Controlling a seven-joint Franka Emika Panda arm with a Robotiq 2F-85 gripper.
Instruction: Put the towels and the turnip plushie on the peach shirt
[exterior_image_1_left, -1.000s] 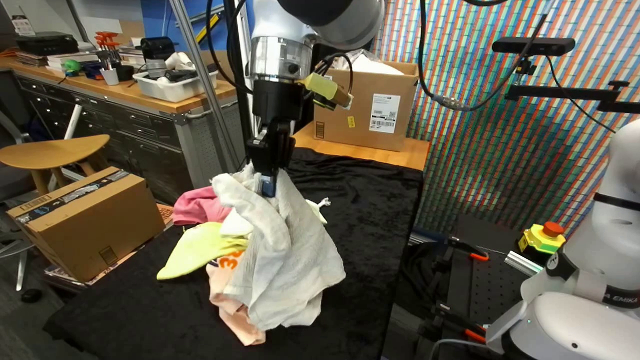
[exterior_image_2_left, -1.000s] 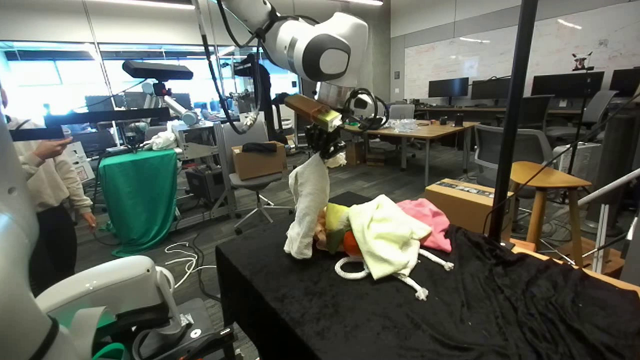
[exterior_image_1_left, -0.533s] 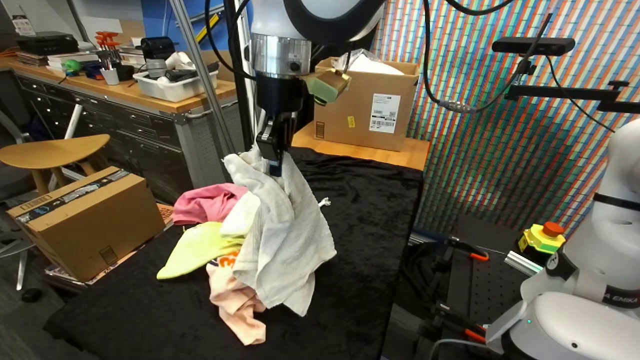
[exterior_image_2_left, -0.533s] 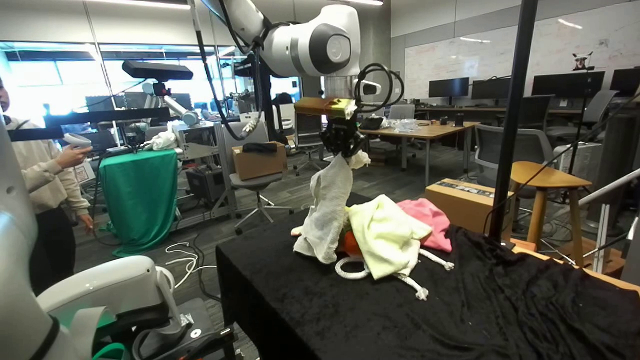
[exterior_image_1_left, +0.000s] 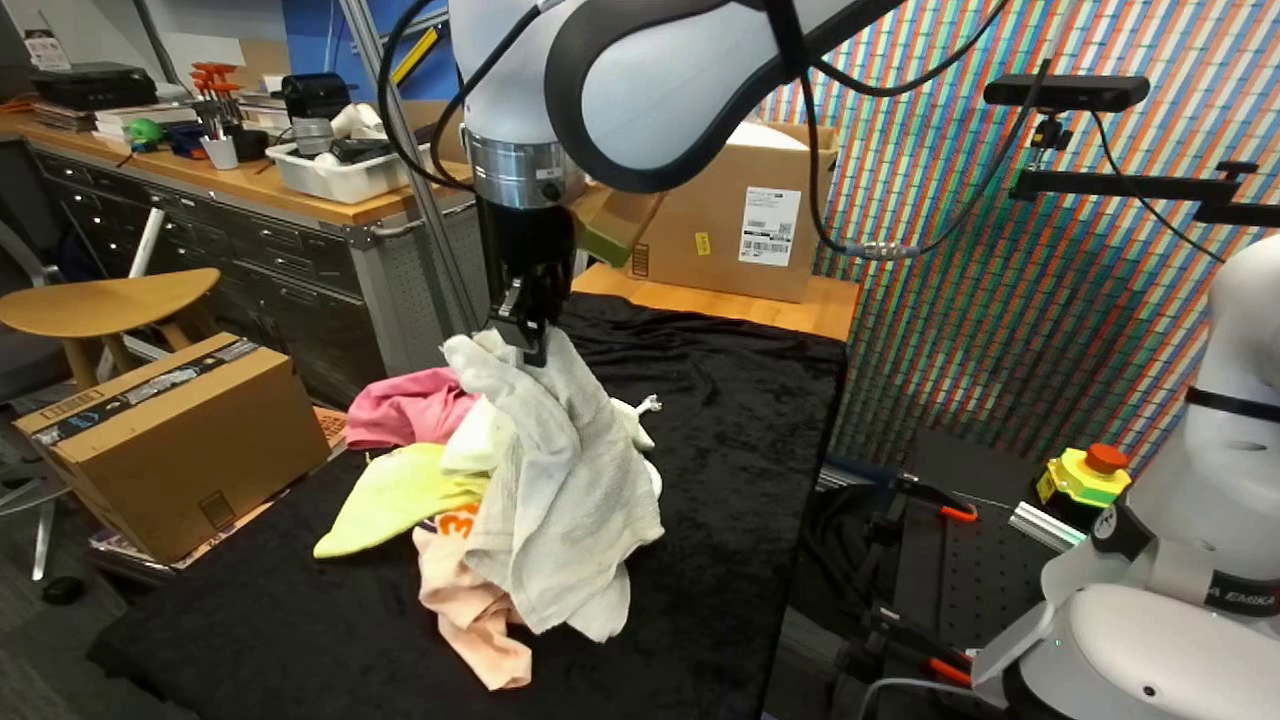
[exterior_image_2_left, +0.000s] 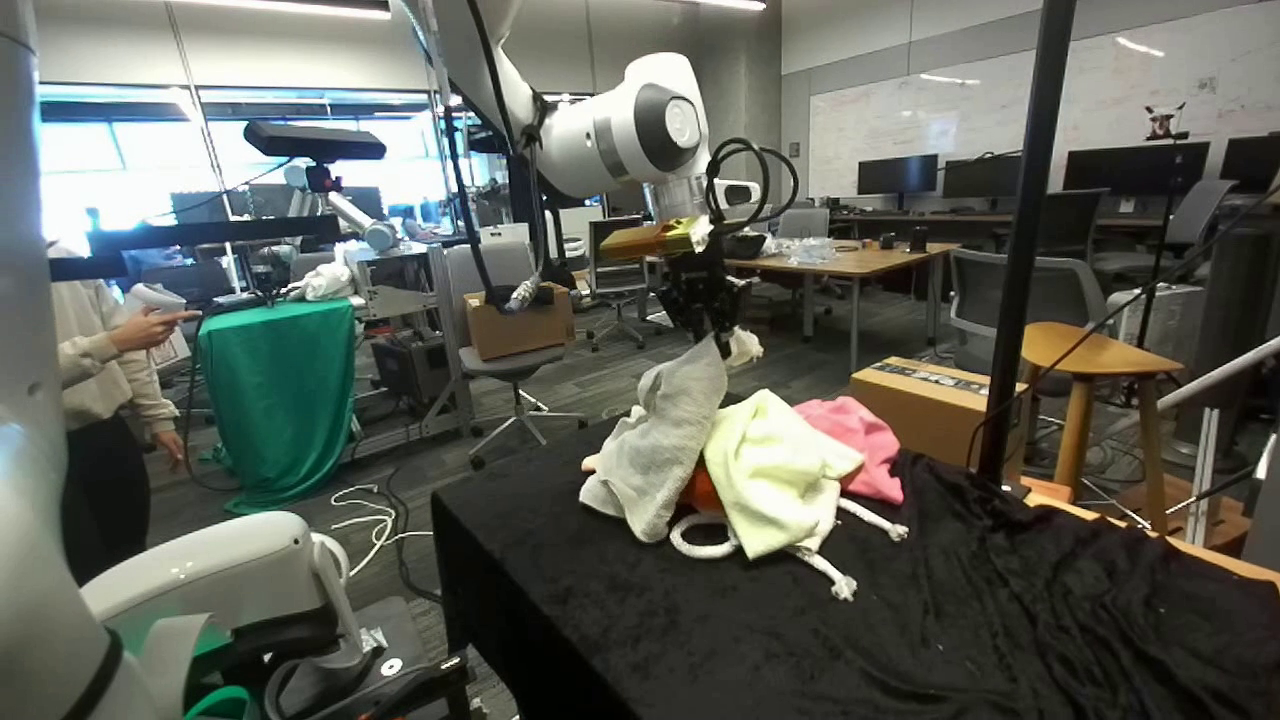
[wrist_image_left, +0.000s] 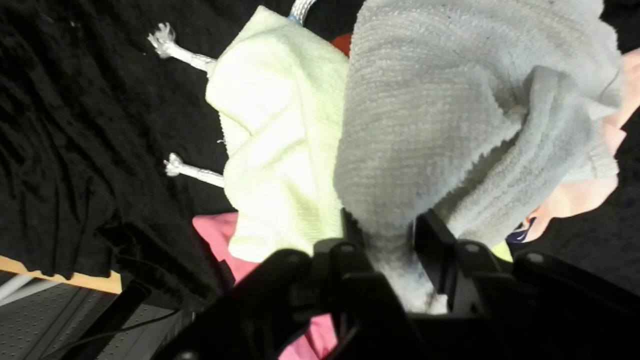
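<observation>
My gripper (wrist_image_left: 385, 230) is opening on a bunched end of the grey-white towel (wrist_image_left: 415, 125). In both exterior views the gripper (exterior_image_1_left: 533, 345) (exterior_image_2_left: 715, 345) points down and the towel (exterior_image_1_left: 575, 500) (exterior_image_2_left: 655, 440) hangs from it over the pile. The peach shirt (exterior_image_1_left: 465, 590) lies under and beside the towel, partly hidden. A yellow towel (exterior_image_1_left: 405, 495) lies partly over the shirt. A pale yellow cloth (exterior_image_2_left: 775, 470) lies beside the grey towel, with white cords (exterior_image_2_left: 825, 570) and an orange thing (exterior_image_2_left: 703, 490) showing from under it. I cannot make out the turnip plushie for certain.
A pink cloth (exterior_image_1_left: 405, 410) lies at the pile's far side. The table has a wrinkled black cover (exterior_image_2_left: 1000, 600). A cardboard box (exterior_image_1_left: 720, 220) stands at its back, and a dark post (exterior_image_2_left: 1030, 230) rises by its edge. Another white arm (exterior_image_1_left: 1170, 620) stands beside the table.
The gripper has carried the grey towel sideways towards the pale yellow cloth, and in the last half second has come lower. The towel now folds more on the pile. The other cloths have not moved.
</observation>
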